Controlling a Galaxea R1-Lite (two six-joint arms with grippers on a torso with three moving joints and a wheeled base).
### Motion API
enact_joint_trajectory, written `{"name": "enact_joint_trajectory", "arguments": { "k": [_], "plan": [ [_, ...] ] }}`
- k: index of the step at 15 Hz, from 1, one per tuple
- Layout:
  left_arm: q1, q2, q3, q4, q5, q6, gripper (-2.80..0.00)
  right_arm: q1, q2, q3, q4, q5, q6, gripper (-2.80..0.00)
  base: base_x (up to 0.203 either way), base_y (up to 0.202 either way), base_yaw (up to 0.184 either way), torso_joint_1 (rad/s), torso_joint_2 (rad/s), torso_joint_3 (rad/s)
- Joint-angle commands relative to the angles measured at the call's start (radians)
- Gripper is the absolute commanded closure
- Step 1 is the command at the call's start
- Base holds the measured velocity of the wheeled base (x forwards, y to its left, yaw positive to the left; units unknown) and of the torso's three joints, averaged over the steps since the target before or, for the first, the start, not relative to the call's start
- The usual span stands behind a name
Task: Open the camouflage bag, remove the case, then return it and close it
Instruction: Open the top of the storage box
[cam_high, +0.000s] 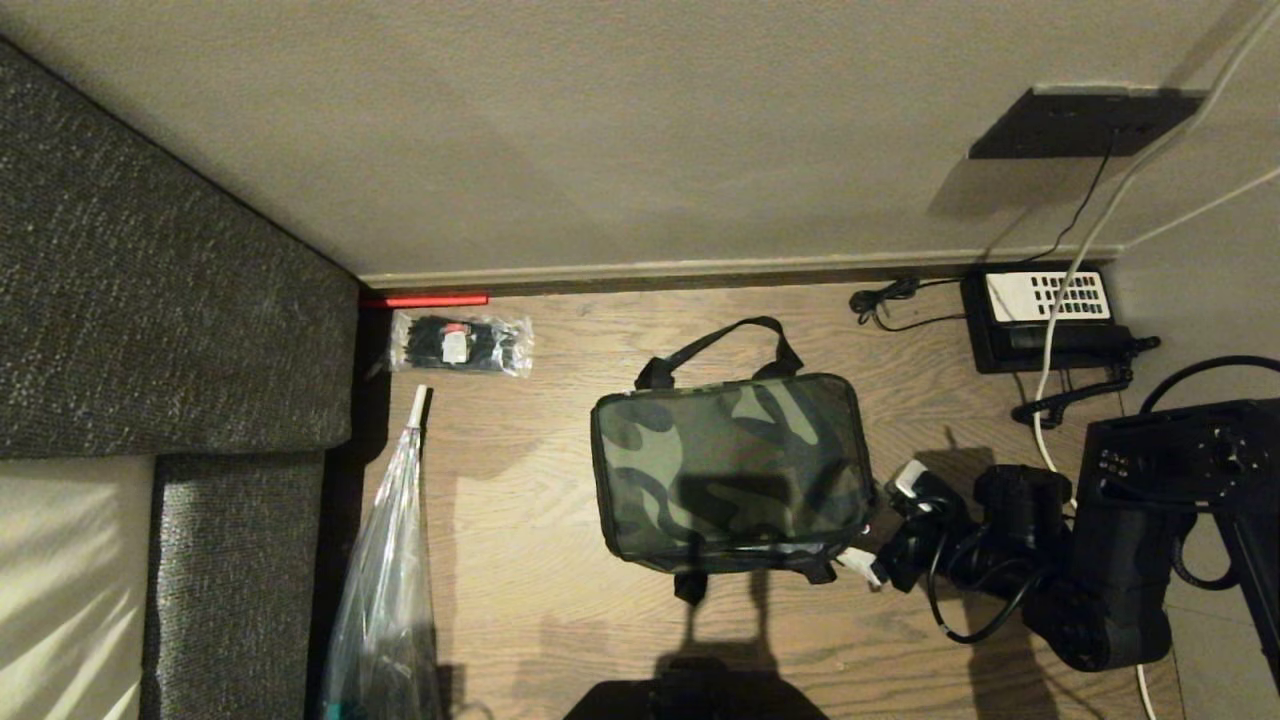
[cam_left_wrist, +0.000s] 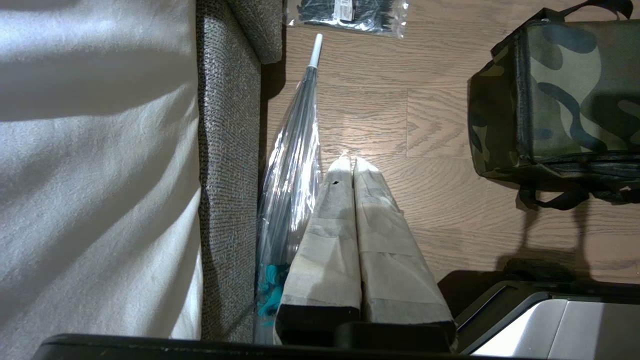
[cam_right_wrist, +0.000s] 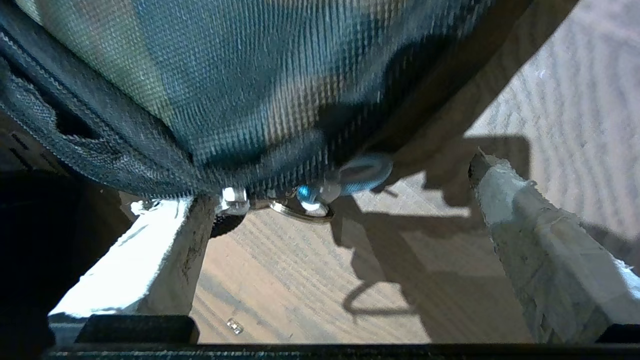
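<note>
A: What was seen, going from left to right?

B: The left gripper (cam_left_wrist: 350, 165) was parked over the floor (cam_left_wrist: 425, 125) with its fingers (cam_left_wrist: 330, 220) pressed together on nothing, the folded umbrella (cam_left_wrist: 292, 165) just beside them. The camouflage bag (cam_high: 730, 470) lay zipped up, well apart from those fingers. The case was not to be seen and was judged to be inside the bag.

A: And the right gripper (cam_high: 885, 530)?

B: Its fingers (cam_right_wrist: 530, 240) were spread wide at the bag's near right corner, nothing gripped. The zipper pull (cam_right_wrist: 360, 172) hung between them, nearer one finger than the other.

A: What could have gone wrong?

B: The small pull could have been missed on closing, or only fabric pinched. The soft, unheld bag could then have been dragged across the floor instead of being unzipped.
</note>
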Motion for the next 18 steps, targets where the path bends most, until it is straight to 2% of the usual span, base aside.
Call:
{"name": "enact_joint_trajectory", "arguments": {
  "k": [1,5,6,18],
  "plan": [
    [0.0,0.0,0.003,0.0,0.001,0.0,0.0,-0.003,0.007,0.005,-0.002,0.002,-0.004,-2.8,0.0,0.0,0.0,0.0,0.0,0.0],
    [0.0,0.0,0.003,0.0,0.001,0.0,0.0,-0.013,0.01,0.014,-0.004,0.007,0.062,-2.8,0.0,0.0,0.0,0.0,0.0,0.0],
    [0.0,0.0,0.003,0.0,0.001,0.0,0.0,-0.012,0.012,0.014,-0.006,0.006,0.06,0.0,0.0,0.0,0.0,0.0,0.0,0.0],
    [0.0,0.0,0.003,0.0,0.001,0.0,0.0,-0.019,-0.021,0.03,-0.02,0.006,0.049,0.0,0.0,0.0,0.0,0.0,0.0,0.0]
  ]
}}
